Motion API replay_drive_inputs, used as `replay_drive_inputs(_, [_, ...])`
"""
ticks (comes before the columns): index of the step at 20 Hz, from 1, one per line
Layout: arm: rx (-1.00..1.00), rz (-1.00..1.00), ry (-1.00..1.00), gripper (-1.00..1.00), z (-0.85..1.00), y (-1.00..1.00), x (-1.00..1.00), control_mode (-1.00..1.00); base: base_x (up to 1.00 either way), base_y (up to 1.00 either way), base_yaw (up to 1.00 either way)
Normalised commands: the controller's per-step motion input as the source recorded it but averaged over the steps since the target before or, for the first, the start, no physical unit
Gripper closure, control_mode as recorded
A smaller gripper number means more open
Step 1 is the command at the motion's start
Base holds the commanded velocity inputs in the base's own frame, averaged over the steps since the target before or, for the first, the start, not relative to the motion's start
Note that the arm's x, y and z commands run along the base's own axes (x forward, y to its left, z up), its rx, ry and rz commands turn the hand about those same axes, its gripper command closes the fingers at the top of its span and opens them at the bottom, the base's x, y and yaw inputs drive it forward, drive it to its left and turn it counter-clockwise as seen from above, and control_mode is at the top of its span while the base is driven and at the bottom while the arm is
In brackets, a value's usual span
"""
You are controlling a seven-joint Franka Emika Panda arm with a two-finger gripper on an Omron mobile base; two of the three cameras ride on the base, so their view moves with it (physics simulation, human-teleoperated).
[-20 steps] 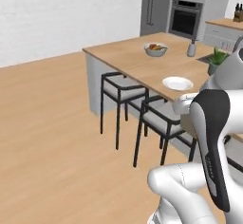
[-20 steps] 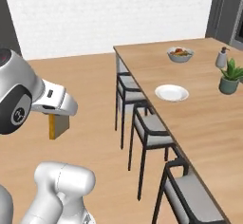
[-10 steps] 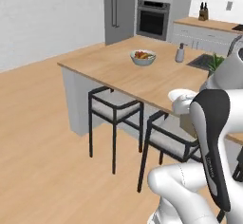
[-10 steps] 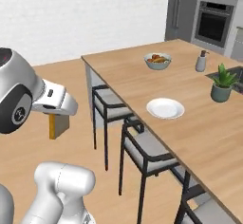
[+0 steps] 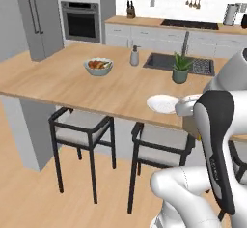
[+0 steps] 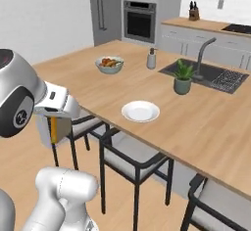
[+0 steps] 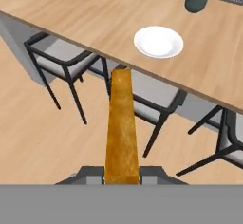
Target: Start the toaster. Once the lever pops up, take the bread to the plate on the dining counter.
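One white plate lay near the front edge of the dining counter in the left base view, empty, with a bowl of fruit, a soap dispenser and a potted plant farther back beside the dark sink. Three dark stools stood tucked under the counter's edge.

From the right base view, the gripper hung low, off the counter's near side and above the floor, with the bread pinched edge-on between its fingers. The plate sat well apart from it, up on the dining counter.

Seen from the hand view, the bread stood clamped in the gripper, its golden crust running away from the camera. Its far end lined up below the counter's edge, short of the plate.
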Motion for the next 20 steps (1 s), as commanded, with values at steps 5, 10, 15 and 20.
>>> replay_drive_inputs(5, [0.0, 0.0, 0.0, 1.0, 0.0, 0.0, 0.0, 1.0, 0.41, 0.54, -0.64])
replay_drive_inputs(10, [0.0, 0.0, 0.0, 1.0, 0.0, 0.0, 0.0, 1.0, 0.39, 0.66, -0.58])
replay_drive_inputs(15, [0.0, 0.0, 0.0, 1.0, 0.0, 0.0, 0.0, 1.0, 0.34, 0.57, -0.5])
replay_drive_inputs(20, [0.0, 0.0, 0.0, 1.0, 0.0, 0.0, 0.0, 1.0, 0.3, 0.05, -0.26])
